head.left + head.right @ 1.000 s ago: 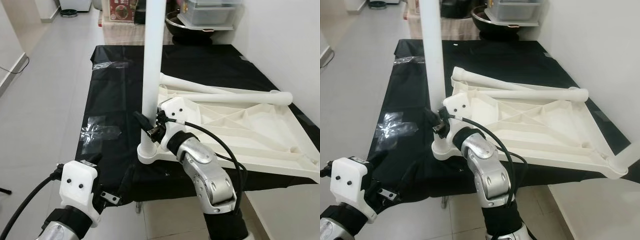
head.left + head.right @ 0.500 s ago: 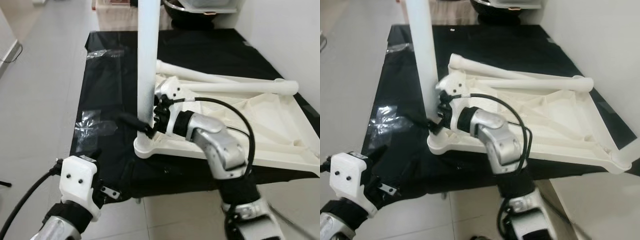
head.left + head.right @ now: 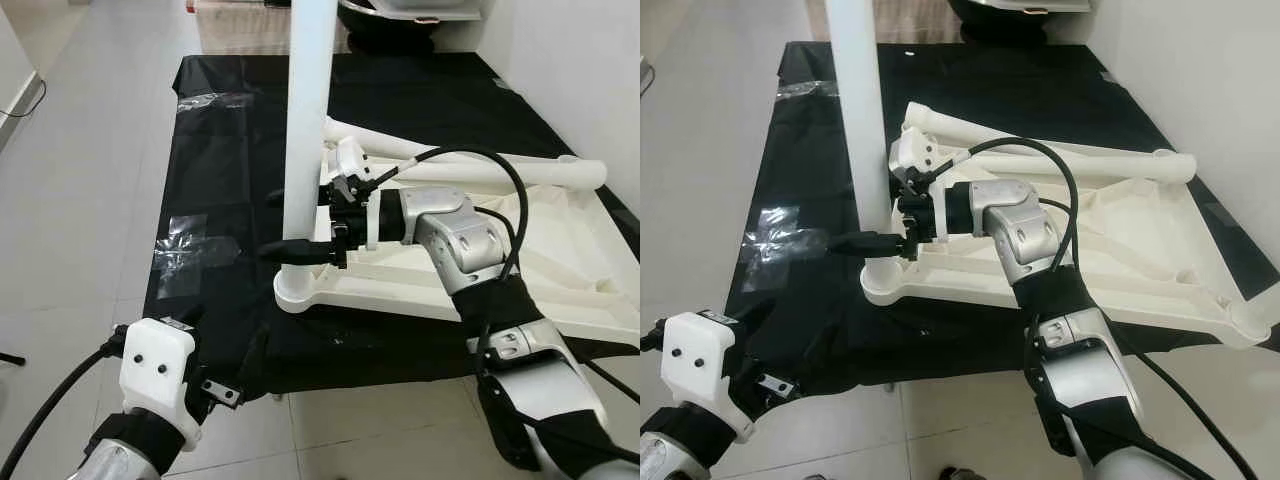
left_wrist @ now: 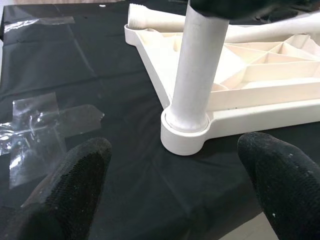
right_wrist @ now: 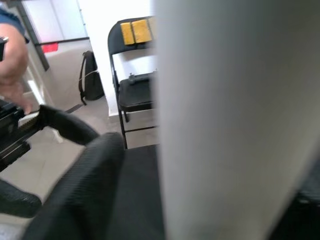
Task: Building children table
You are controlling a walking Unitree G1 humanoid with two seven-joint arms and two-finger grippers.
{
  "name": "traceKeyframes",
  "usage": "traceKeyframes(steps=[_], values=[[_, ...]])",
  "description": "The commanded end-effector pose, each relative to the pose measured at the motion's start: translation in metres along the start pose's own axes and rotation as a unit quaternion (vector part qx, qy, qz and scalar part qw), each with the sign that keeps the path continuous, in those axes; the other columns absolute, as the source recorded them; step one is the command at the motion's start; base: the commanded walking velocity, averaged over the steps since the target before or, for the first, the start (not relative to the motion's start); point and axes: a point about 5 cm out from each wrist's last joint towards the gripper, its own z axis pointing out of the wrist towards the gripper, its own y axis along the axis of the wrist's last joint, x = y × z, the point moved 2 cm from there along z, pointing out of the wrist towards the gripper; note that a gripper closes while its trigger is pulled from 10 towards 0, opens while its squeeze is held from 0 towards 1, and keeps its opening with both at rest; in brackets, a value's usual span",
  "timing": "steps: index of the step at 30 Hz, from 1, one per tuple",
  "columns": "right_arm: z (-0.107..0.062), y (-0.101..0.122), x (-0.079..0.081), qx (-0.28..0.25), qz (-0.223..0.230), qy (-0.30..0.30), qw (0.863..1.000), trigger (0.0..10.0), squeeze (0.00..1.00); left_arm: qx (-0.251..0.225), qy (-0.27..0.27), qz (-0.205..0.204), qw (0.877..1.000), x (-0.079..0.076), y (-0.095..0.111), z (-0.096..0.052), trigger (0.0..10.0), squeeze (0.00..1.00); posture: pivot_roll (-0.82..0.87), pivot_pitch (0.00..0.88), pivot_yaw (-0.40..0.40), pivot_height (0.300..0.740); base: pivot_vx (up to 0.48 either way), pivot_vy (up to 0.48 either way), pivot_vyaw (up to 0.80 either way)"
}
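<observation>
— What do the head views give that the wrist cameras don't?

— The whole layout: an upturned white tabletop point(image 3: 520, 250) lying on a table draped in black sheet point(image 3: 230, 150), one white table leg point(image 3: 308, 130) standing upright in the tabletop's near-left corner socket point(image 3: 300, 292), and two more loose legs point(image 3: 470, 175) lying across the tabletop's far side. With another standing in the near-right corner, that makes four legs counted.

— And the right gripper?

— The right gripper point(image 3: 300, 225) reaches in sideways with its fingers spread either side of the upright leg, one finger point(image 3: 300, 252) in front of it; whether they press on it I cannot tell. The right wrist view is close up against the leg — pale, blurred — with a black folding chair point(image 5: 132, 85) behind.

— The left?

— The left gripper point(image 4: 180, 170) is open, low at the table's near edge. Its wrist view shows the socket's collar clearly, plus one cross of clear tape point(image 4: 45, 125) on the sheet.
</observation>
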Motion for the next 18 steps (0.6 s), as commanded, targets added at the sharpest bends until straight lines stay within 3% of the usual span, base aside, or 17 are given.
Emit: traceKeyframes(steps=[1,4,9,10,11,12,14,15,16,17,18], values=[[-0.002,0.004,0.000,-0.014,-0.003,0.014,1.000,0.0,0.00,0.004,-0.003,0.006,1.000,-0.003,0.001,-0.002,10.0,0.00,0.15,0.204,-0.102,0.740,0.000,0.000,0.00],[-0.003,-0.001,0.000,-0.012,-0.002,0.021,1.000,0.0,0.00,0.004,-0.004,0.005,1.000,-0.004,0.001,-0.003,10.0,0.00,0.15,0.205,-0.102,0.740,0.000,0.000,0.00],[-0.008,-0.012,-0.003,0.003,0.005,-0.017,1.000,0.0,0.00,0.004,-0.005,0.001,1.000,-0.005,0.001,-0.002,10.0,0.00,0.14,0.205,-0.104,0.740,0.000,0.000,0.00],[-0.007,-0.017,-0.005,0.000,0.017,-0.063,0.998,0.0,0.00,0.004,-0.005,0.000,1.000,-0.006,0.001,-0.002,10.0,0.00,0.13,0.205,-0.109,0.740,0.000,0.000,0.00],[-0.003,-0.024,-0.004,-0.005,0.034,-0.135,0.990,0.0,0.00,0.003,-0.006,-0.001,1.000,-0.006,0.001,-0.002,10.0,0.00,0.11,0.205,-0.115,0.740,0.000,0.000,0.00],[0.000,-0.035,-0.001,-0.004,0.051,-0.235,0.971,0.0,0.00,0.002,-0.006,-0.003,1.000,-0.006,0.001,-0.002,10.0,0.00,0.11,0.205,-0.116,0.740,0.000,0.000,0.00],[0.000,-0.035,-0.001,-0.004,0.051,-0.235,0.971,0.0,0.00,0.002,-0.006,-0.003,1.000,-0.006,0.001,-0.002,10.0,0.00,0.11,0.205,-0.116,0.740,0.000,0.000,0.00],[-0.003,-0.047,0.002,0.016,0.068,-0.348,0.935,0.0,0.00,0.001,-0.007,-0.004,1.000,-0.005,0.001,-0.001,10.0,0.00,0.10,0.205,-0.110,0.740,0.000,0.000,0.00],[-0.003,-0.047,0.002,0.016,0.068,-0.348,0.935,0.0,0.00,0.001,-0.007,-0.004,1.000,-0.005,0.001,-0.001,10.0,0.00,0.10,0.205,-0.110,0.740,0.000,0.000,0.00],[0.002,-0.058,0.023,0.039,0.076,-0.405,0.910,0.0,0.00,-0.001,-0.009,-0.005,1.000,-0.006,0.002,0.001,10.0,0.00,0.10,0.203,-0.100,0.740,0.000,0.000,0.00],[0.009,-0.059,0.039,0.050,0.076,-0.430,0.898,0.0,0.00,-0.004,-0.010,-0.007,1.000,-0.005,0.002,0.002,10.0,0.00,0.08,0.197,-0.095,0.740,0.000,0.000,0.00]])
